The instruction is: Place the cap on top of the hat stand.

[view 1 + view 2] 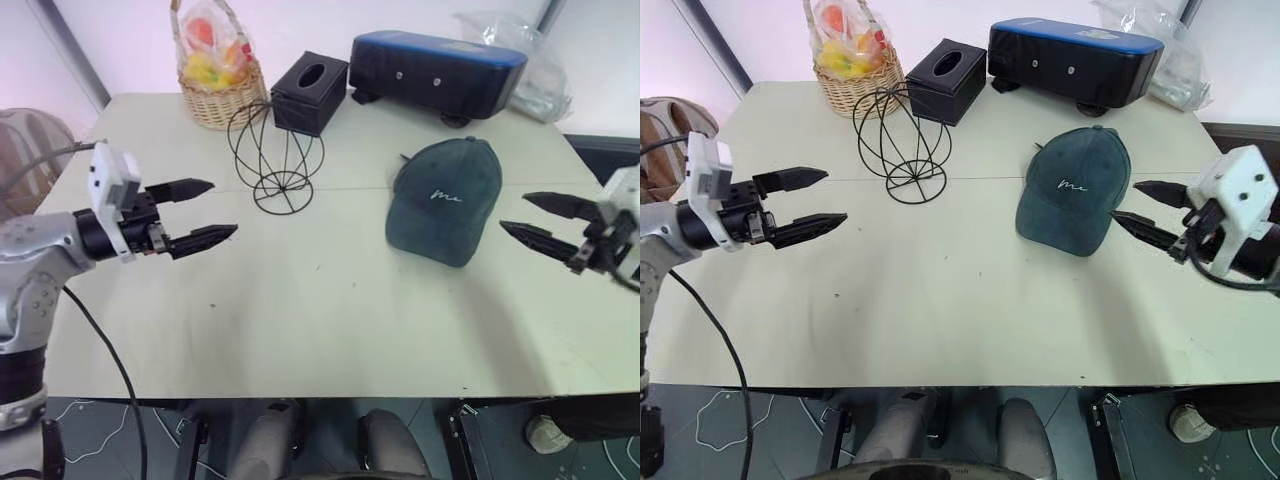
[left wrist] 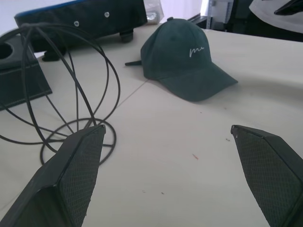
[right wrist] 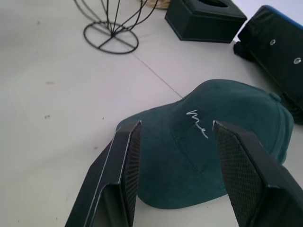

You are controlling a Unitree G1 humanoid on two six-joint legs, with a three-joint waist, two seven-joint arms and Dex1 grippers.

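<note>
Right gripper (image 1: 540, 219): two black fingers spread apart, nothing between them, held just beside the cap's brim edge on the robot's right; in its wrist view the fingers frame the brim and white script but do not appear to touch the fabric. Left gripper (image 1: 205, 211): fingers likewise parted and empty, hovering over bare tabletop near the hat stand, well apart from the cap. Cap (image 1: 445, 198): dark teal-grey, crown up, brim toward the robot, resting flat on the table to the right of centre, not lifted. Hat stand (image 1: 277, 152): thin black wire globe on a round wire base, upright, bare, left of centre and well apart from the cap. Task status, by judgement: nothing completed; the cap remains to be grasped, raised, carried across to the stand and settled over the globe, and the right gripper seems placed for the first grasp. Table (image 1: 330, 320): pale, matte, with a faint seam running across and a few small specks. Far edge of table: wicker basket (image 1: 216, 88) holding colourful wrapped contents, black tissue box (image 1: 309, 92) just beside the stand, and a dark case with blue top (image 1: 436, 72). Surroundings: pale wall behind, crumpled clear plastic at the far right corner, dark floor with cables below the near table edge.
</note>
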